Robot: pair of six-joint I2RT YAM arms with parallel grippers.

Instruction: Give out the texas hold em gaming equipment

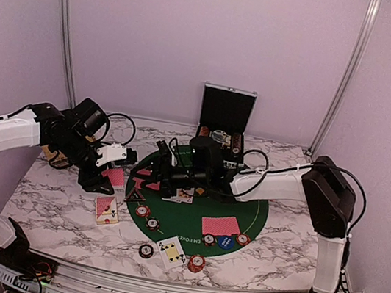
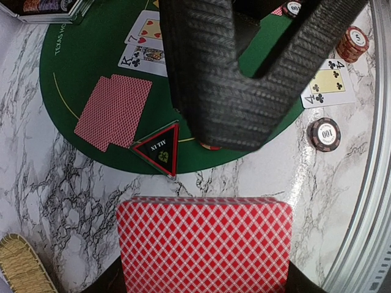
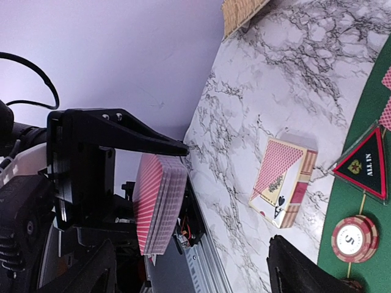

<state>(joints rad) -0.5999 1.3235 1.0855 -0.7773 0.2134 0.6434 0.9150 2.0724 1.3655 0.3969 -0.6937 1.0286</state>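
Left gripper (image 1: 112,173) is clamping the deck (image 2: 204,244) over the table (image 1: 53,198), left of the mat (image 1: 244,214). The deck's long axis is lying along the fingers, red back toward the wrist camera. Right gripper (image 1: 162,171) is hovering over the mat, jaws apart.

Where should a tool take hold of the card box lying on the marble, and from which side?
Probably across the long side walls of the card box, coming straight down: it lies flat on the marble, apart from the triangular token, and its visible thickness gives something to pinch.
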